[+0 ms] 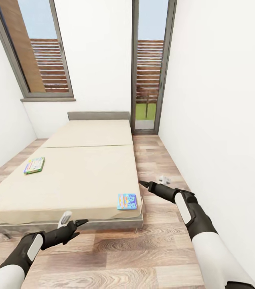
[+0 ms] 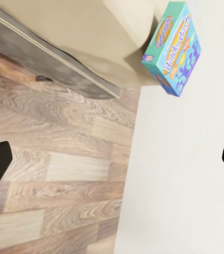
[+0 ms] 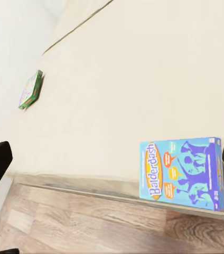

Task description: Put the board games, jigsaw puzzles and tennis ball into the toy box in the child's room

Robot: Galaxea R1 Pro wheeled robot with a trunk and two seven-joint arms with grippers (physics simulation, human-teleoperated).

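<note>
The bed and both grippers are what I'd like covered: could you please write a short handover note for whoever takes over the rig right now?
Left gripper: open, holding nothing, over the floor at the foot of the bed.
Right gripper: open, holding nothing, over the floor beside the bed's right edge.
Blue board game: flat on the mattress at its near right corner, closest to the right gripper.
Green-bordered board game: flat near the bed's left edge, further back.
Done: nothing picked up here yet.
Left: grasp both games, probably the blue one first, and carry them to the toy box; the table items remain unchecked from here.
</note>
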